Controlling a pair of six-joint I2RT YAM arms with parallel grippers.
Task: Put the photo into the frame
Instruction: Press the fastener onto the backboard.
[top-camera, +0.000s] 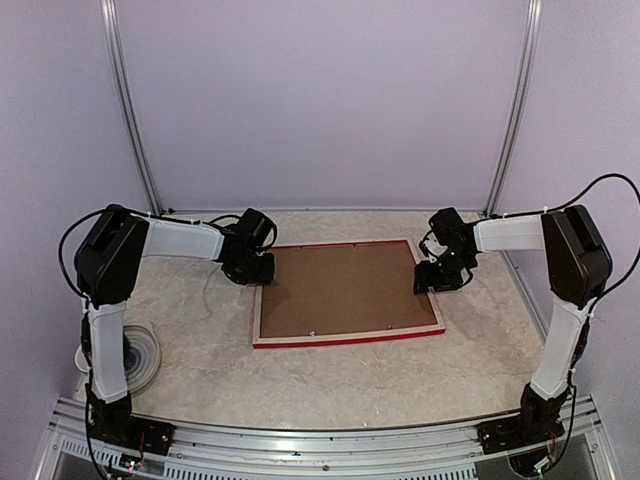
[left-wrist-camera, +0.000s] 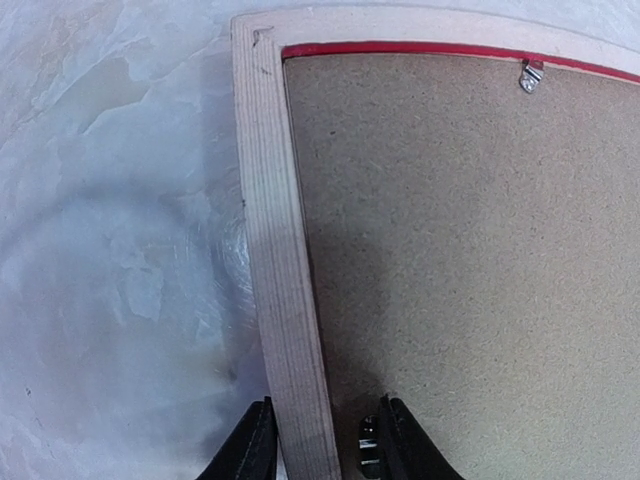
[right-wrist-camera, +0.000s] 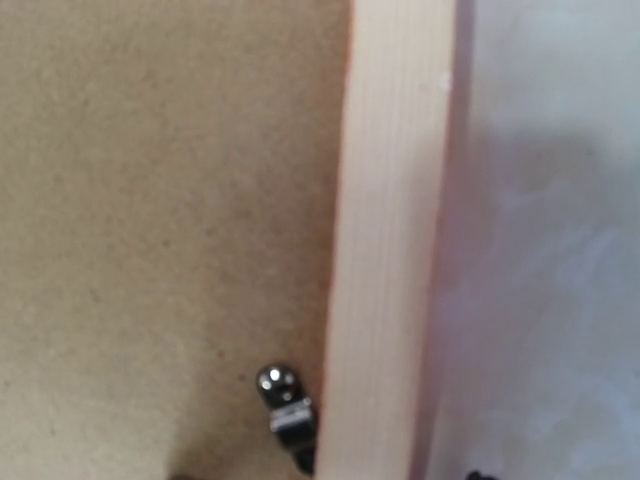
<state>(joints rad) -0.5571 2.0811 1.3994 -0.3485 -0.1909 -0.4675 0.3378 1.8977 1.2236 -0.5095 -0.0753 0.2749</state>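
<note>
At picture centre on the table (top-camera: 330, 385), the frame (top-camera: 350, 337) lies back up around a brown backing board (top-camera: 340, 288), left gripper (left-wrist-camera: 325, 448) parted astride its left rail, right gripper (top-camera: 441, 277) by its right rail, spread unclear.

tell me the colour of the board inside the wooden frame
Speckled brown rectangular backing board, clearest in left wrist view.

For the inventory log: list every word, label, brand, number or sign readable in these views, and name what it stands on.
None: no text can be read in any view.
The frame, the brown backing board, its metal clip and the tabletop carry no print.
</note>
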